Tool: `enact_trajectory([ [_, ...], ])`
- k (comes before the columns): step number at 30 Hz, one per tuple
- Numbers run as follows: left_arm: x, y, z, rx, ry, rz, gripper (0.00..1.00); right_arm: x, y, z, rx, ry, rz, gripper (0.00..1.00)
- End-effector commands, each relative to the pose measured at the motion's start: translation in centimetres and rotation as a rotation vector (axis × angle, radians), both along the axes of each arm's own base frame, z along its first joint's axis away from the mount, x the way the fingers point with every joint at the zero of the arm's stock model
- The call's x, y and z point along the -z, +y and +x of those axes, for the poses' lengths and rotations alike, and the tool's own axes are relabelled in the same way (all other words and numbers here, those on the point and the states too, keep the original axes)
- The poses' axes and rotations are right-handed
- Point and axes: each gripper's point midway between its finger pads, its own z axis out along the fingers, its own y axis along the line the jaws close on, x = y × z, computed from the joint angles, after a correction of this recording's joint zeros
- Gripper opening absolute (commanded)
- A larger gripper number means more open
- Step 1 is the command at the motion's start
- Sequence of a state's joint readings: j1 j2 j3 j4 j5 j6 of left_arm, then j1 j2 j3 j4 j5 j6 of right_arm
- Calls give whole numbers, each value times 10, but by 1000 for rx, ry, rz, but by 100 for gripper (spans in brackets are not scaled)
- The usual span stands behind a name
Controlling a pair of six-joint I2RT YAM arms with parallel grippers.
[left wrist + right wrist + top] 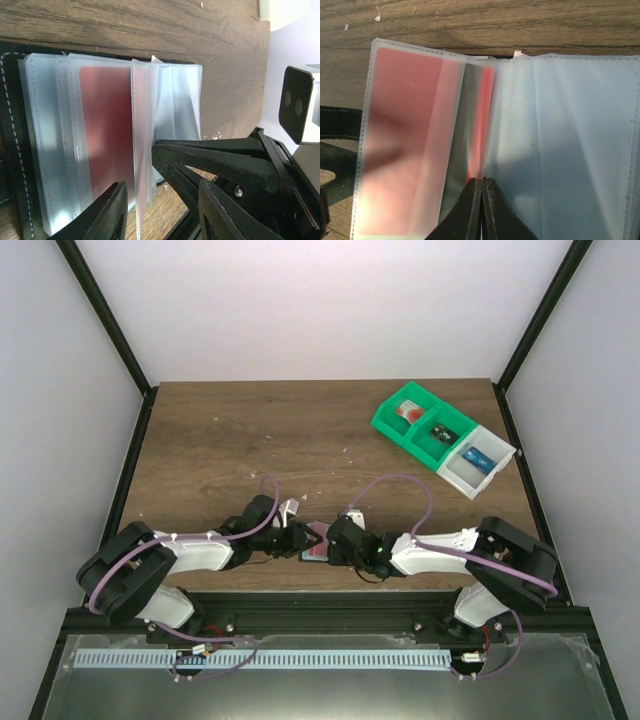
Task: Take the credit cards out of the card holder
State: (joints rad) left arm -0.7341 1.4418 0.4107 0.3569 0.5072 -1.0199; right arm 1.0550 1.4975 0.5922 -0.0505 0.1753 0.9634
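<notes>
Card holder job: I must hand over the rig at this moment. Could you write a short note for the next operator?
Left gripper: open, with a raised sleeve leaf between its fingers, not clamped.
Right gripper: shut, pinching a clear sleeve of the card holder.
Position: the holder lies open near the table's near edge, between both arms.
Done: holder opened, sleeves fanned out.
Left: the red card sits inside its sleeve; no card is seen out yet.

Top camera overhead, far; wrist cameras close, sharing card holder (pixel 45 140).
</notes>
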Motion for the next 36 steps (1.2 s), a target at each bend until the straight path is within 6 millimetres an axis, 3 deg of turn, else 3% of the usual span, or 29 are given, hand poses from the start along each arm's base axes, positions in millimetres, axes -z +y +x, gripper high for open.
enact_trajectory([
  [1,-6,-8,3,17,-12,-27,42,11,-15,-5,12,27,-45,4],
  [12,-6,-13,2,31,-1,-37,41,-15,-13,-3,2,-20,9,14],
  [20,-9,-17,3,35,-5,-39,41,-39,-29,1,40,-95,24,17],
  [23,-2,-13,5,24,-2,5,30,-42,-25,-1,15,-95,55,17],
  [26,3,-11,4,19,3,16,27,-44,-18,-4,-12,-87,93,18],
  [36,-15,-35,-2,78,-2,-76,32,-58,-33,-1,49,-138,123,18],
])
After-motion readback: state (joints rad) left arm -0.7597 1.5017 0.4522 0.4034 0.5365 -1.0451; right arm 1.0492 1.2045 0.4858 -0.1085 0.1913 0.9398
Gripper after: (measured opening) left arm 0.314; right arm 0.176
